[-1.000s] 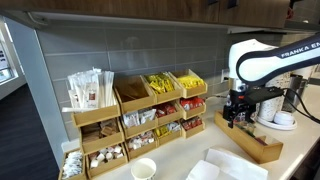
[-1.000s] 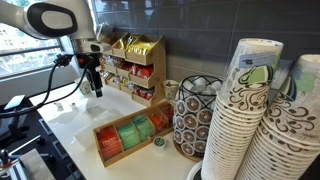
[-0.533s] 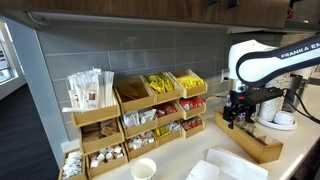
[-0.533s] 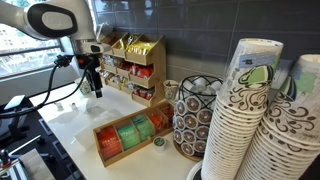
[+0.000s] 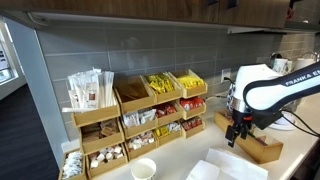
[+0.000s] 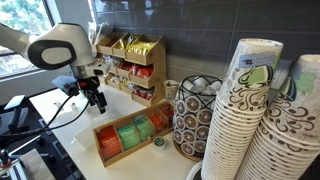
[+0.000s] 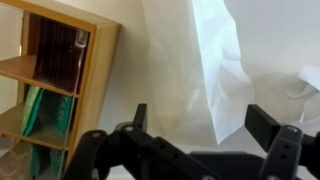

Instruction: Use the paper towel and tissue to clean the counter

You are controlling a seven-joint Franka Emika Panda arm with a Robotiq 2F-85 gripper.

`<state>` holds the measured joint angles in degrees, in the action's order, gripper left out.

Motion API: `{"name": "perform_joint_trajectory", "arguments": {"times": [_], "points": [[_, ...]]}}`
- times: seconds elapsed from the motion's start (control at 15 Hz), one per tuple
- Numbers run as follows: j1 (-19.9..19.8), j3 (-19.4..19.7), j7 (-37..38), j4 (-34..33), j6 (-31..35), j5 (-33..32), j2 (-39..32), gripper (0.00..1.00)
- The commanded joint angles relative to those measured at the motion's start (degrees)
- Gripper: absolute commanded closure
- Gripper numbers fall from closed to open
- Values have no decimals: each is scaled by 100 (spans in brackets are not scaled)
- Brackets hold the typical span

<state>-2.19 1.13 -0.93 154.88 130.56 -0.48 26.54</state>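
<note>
The pale counter (image 5: 176, 158) carries crumpled white paper towel (image 5: 232, 163), which fills the middle of the wrist view (image 7: 215, 55). A smaller white piece (image 5: 202, 171) lies beside it. My gripper (image 5: 237, 131) hangs low over the counter just above the paper towel, next to the wooden tea box. It also shows in an exterior view (image 6: 97, 100). In the wrist view the jaws (image 7: 200, 125) are wide open and empty, one on each side of the towel's lower tip. Another white scrap (image 7: 310, 82) shows at the right edge.
Tiered wooden condiment racks (image 5: 140, 115) stand against the tiled wall. A wooden tea box (image 6: 130, 135) lies close to the gripper and shows in the wrist view (image 7: 60, 85). A paper cup (image 5: 144, 168), a wire basket (image 6: 194, 120) and tall cup stacks (image 6: 260, 120) stand nearby.
The arm has dropped down towards the paper towel. The gripper is now low over the counter. The jaws stay open.
</note>
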Motion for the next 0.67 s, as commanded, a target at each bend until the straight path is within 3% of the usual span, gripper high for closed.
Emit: {"name": "perform_joint_trajectory", "arguments": {"times": [0.0, 0.07, 0.27, 0.33, 0.4, 0.47, 0.6], "points": [[190, 121, -326, 607, 686, 211, 116, 0], [246, 128, -368, 293, 725, 282, -209, 0], [363, 90, -364, 352, 1046, 422, -353, 0], [390, 82, -362, 338, 1119, 451, -417, 9], [423, 88, -382, 332, 1184, 494, -469, 27], [447, 88, -394, 327, 1233, 523, -520, 34], [418, 63, -392, 319, 1192, 448, -588, 10]]}}
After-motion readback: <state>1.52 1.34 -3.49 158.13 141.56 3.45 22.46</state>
